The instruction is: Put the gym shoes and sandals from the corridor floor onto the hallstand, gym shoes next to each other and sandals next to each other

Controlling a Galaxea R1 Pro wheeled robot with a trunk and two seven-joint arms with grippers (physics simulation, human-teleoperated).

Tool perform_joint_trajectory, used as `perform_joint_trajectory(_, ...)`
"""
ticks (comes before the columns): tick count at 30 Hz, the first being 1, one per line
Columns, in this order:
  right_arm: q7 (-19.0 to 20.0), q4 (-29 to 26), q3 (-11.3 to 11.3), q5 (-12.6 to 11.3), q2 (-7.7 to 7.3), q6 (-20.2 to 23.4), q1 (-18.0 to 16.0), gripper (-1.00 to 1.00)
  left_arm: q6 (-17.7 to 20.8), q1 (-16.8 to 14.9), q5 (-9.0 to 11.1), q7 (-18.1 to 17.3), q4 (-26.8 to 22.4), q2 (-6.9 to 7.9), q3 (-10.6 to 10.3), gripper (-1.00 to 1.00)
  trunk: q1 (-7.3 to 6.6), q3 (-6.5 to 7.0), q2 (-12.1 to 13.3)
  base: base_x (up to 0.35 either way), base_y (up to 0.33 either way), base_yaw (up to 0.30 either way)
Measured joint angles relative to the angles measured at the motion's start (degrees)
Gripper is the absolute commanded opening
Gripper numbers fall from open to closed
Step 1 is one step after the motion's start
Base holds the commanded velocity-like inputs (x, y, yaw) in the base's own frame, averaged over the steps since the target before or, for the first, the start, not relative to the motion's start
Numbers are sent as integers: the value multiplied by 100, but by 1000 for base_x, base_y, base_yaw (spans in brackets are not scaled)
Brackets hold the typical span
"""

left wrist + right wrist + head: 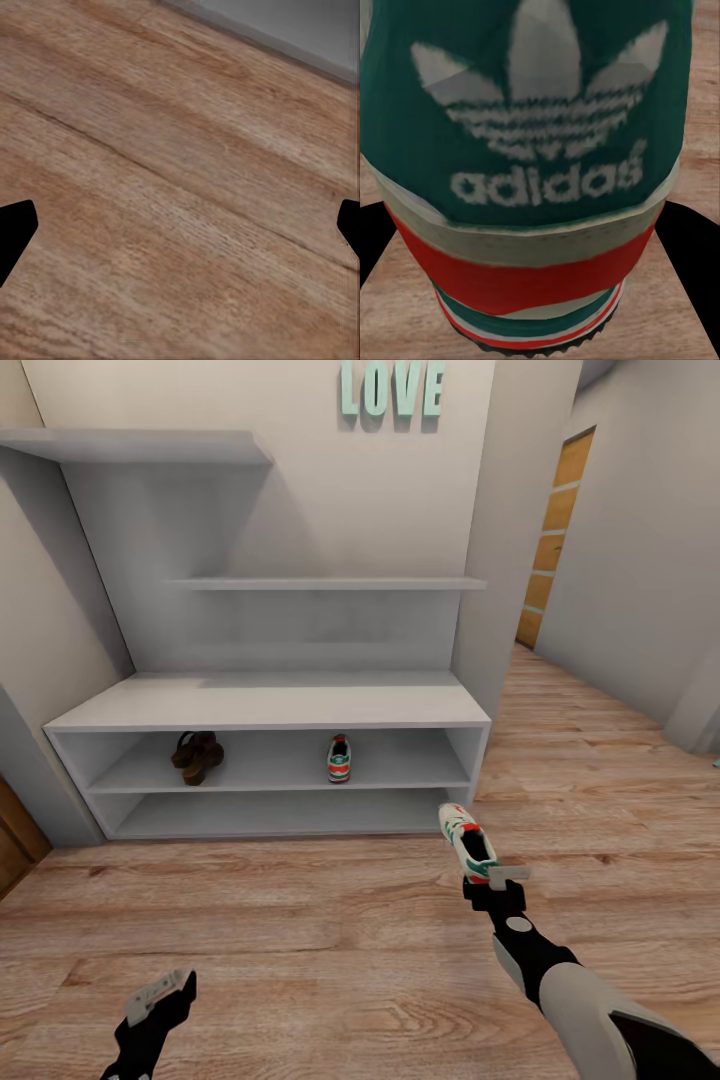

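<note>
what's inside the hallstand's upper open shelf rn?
On the hallstand's upper open shelf: brown sandals at left, one gym shoe right of center. Sandals overlap, so the count isn't clear.

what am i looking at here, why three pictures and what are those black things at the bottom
It is a simulated two-armed robot on wheels, seen through its own cameras. The big picture is from its head, looking down a corridor at a pale shoe rack. The black shapes at the bottom are its arms. The other two pictures come from cameras near each arm's tool. The right tool is shut on a white, green and red gym shoe, held above the wood floor; its wrist camera shows the shoe's heel logo up close. The left tool is open and holds nothing, so its camera sees bare floor. On the rack's upper shelf sit two brown sandals and the other gym shoe.
</note>
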Motion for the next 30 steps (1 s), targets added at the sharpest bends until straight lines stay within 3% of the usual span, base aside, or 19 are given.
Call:
perform_joint_trajectory(4, 6, -5, 22, 2, 151, 0, 0, -100, -6, 4, 28, -21, -35, 4, 4, 100, 0, 0, 0, 0, 0, 0)
perform_joint_trajectory(15, 31, -15, 11, -2, 374, 6, 0, -100, -12, 8, 41, -35, -49, 29, 9, 100, 0, 0, 0, 0, 67, 0)
perform_joint_trajectory(30, 25, -42, -14, -3, 419, -1, 0, -100, -19, 8, 38, -41, -57, 34, 1, 100, 0, 0, 0, 28, 178, 0)
